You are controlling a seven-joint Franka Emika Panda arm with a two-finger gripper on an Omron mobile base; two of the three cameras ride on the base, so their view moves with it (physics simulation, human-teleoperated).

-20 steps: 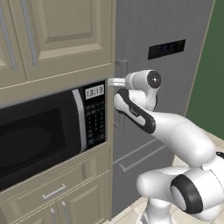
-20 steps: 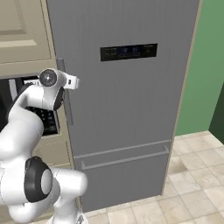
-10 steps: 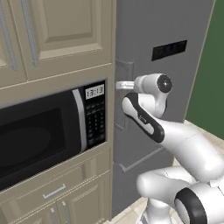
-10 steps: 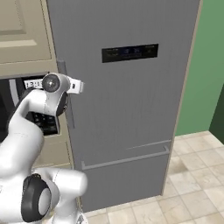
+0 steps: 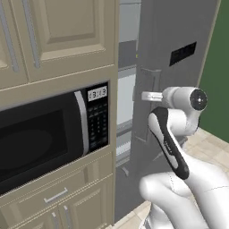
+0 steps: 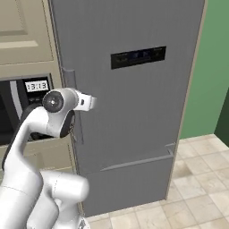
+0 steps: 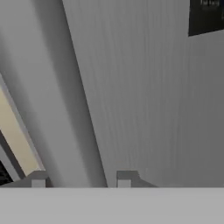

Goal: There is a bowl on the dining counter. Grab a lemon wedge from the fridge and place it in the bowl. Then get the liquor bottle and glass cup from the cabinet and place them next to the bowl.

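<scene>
Right in front of my end effector (image 7: 81,177) I am facing the grey fridge (image 6: 134,112) door, ajar; my fingers (image 7: 126,177) are around its handle, pulling it open. Beside me the microwave (image 5: 49,129) clock is reading 13:13; the fridge's dark display (image 6: 137,57) is unreadable.

Built-in microwave (image 5: 42,134) sits in the beige tall unit, black door, clock panel (image 5: 97,93) lit (also seen at (image 6: 36,86)). Raised-panel doors (image 5: 58,31) above it, a drawer with a bar handle (image 5: 56,195) below. Green wall (image 6: 210,67) on the far side, beige floor tiles (image 6: 197,179).
</scene>
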